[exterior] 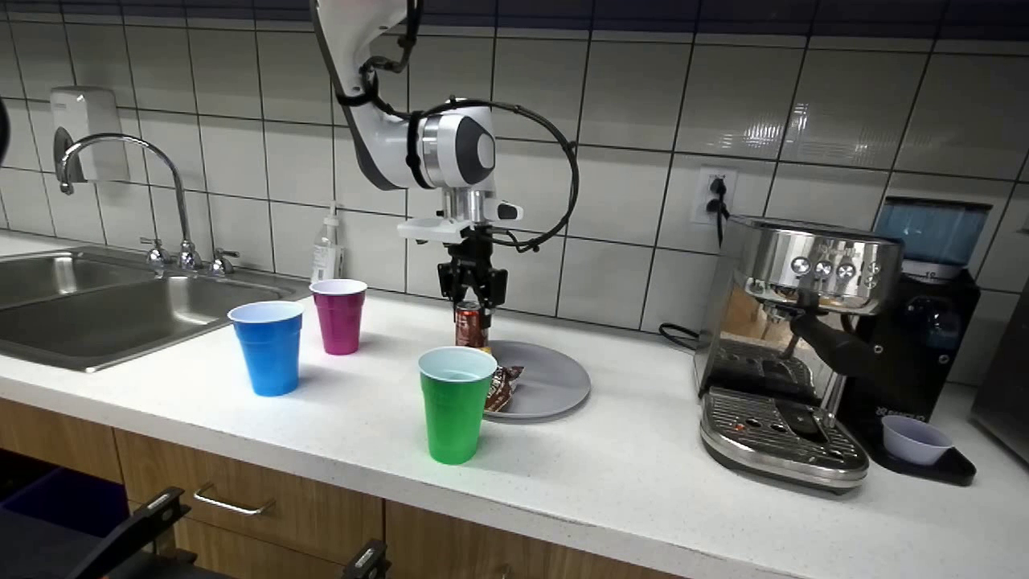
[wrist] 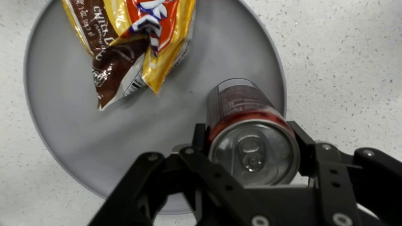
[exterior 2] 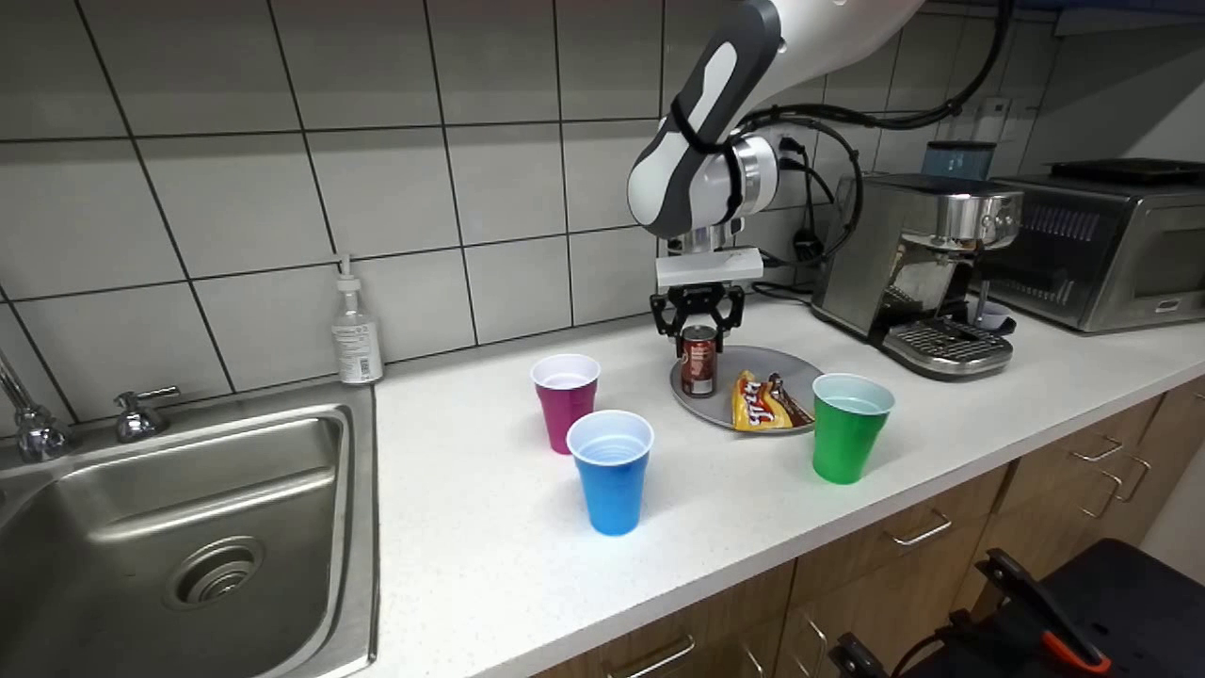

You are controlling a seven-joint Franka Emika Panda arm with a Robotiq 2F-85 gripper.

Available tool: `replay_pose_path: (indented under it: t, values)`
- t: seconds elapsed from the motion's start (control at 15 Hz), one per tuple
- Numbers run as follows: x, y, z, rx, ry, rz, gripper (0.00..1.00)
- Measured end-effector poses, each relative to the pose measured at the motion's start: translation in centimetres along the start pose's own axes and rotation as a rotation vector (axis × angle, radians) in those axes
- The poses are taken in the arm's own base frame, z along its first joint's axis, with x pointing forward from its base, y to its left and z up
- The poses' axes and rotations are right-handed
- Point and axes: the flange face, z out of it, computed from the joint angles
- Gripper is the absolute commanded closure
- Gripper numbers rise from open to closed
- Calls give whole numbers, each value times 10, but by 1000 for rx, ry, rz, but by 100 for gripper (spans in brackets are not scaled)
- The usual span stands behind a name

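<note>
A small red-brown can (exterior 2: 698, 369) stands upright at the edge of a round grey plate (exterior 2: 786, 364). My gripper (wrist: 250, 138) points down over it, its fingers shut on both sides of the can near the top rim. The ring-pull lid (wrist: 251, 157) faces the wrist camera. Whether the can's base touches the plate I cannot tell. A yellow and brown snack packet (wrist: 125, 47) lies on the same plate, apart from the fingers. In an exterior view the green cup (exterior: 457, 414) hides part of the plate and packet.
A magenta cup (exterior 2: 568, 405) and a blue cup (exterior 2: 612, 480) stand between plate and sink (exterior 2: 353, 565). A coffee machine (exterior: 788, 354) is on the plate's far side from the sink. Behind the arm rises a tiled wall (exterior: 619, 201), with a soap bottle (exterior 2: 358, 339) near it.
</note>
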Motion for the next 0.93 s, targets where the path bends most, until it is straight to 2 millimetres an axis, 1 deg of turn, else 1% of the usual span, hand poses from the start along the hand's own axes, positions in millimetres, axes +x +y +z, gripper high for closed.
replay_pose_path:
  t: [0.53,0.93]
  values:
    - [-6,-9,-20,13,21,-17,62]
    - [-15,-26,-27,21,27,-45,62]
